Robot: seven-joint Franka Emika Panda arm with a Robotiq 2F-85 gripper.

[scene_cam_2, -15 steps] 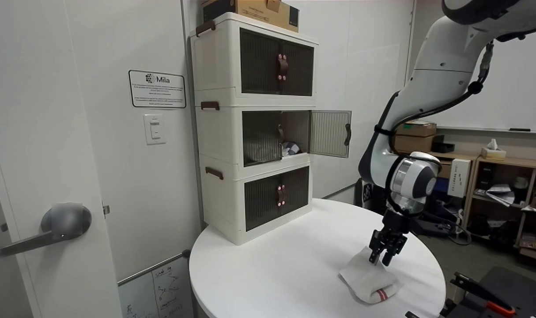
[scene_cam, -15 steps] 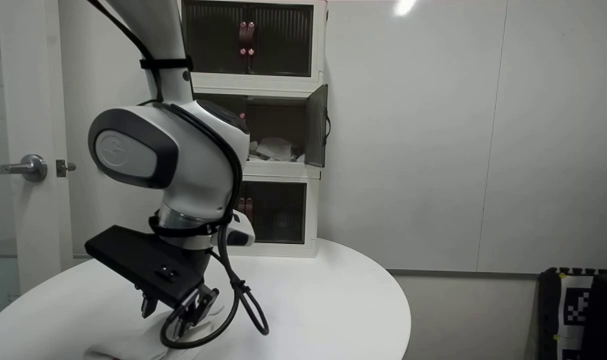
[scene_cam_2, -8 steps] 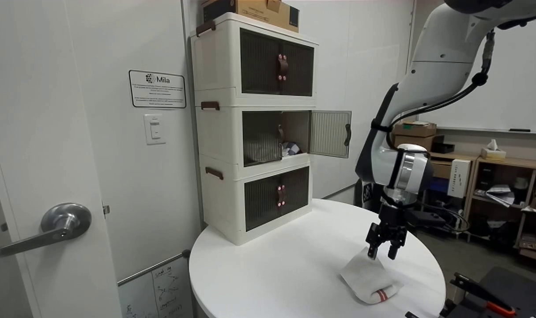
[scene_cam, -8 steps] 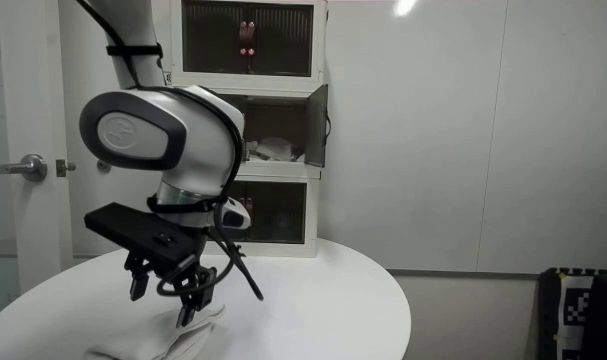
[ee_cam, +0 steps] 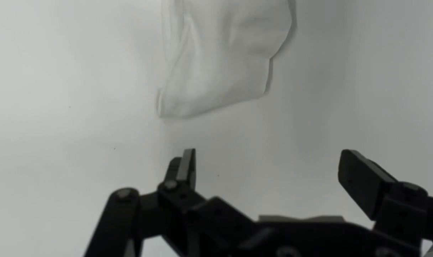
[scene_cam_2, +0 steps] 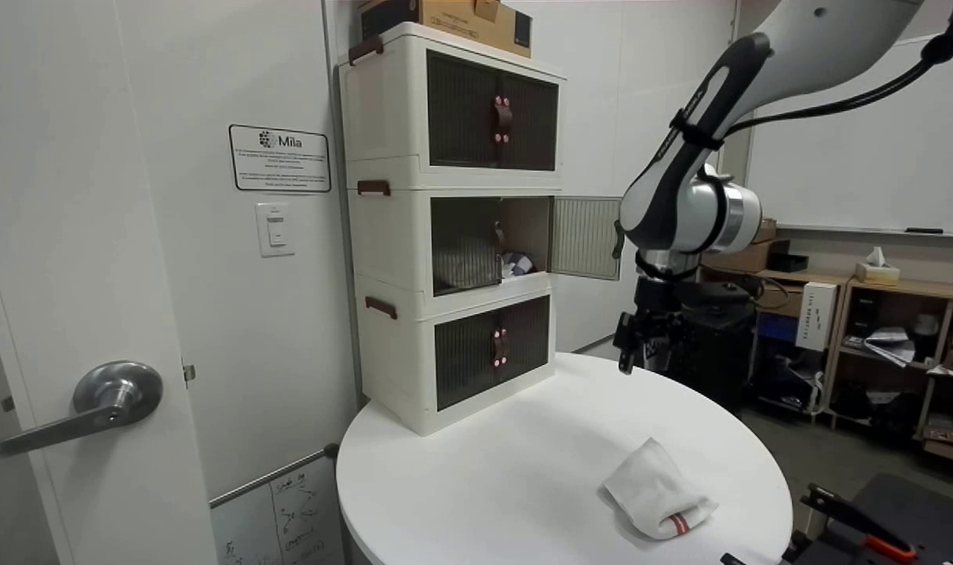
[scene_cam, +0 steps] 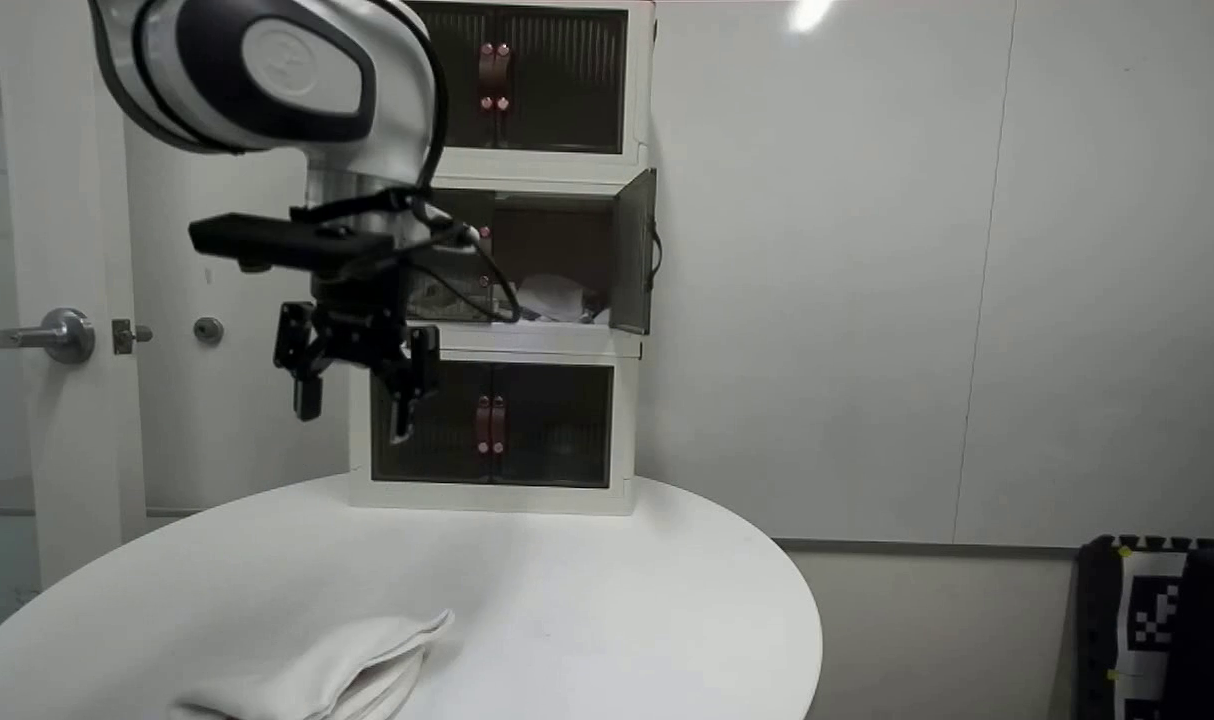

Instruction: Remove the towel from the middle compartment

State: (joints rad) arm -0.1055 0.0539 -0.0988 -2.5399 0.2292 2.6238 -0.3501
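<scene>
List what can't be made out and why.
White cloth towel with red stripes: part cut off by the wrist view's top edge.
Closed dark ribbed middle-compartment door: blurs whatever lies behind, in an exterior view.
White rectangular wall sign: fine print too small, in an exterior view.

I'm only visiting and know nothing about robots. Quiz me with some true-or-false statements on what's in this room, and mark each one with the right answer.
1. A white towel lies on the table. True.
2. The robot's jaws are gripping the towel. False: the jaws stand open, apart from the towel and holding nothing.
3. The towel is striped in green. False: it has red stripes.
4. One door of the middle compartment is open, with a white bundle showing inside. True.
5. The doors below it are open too. False: both bottom doors are shut.
6. A cardboard box sits on top of the cabinet. True.
</scene>
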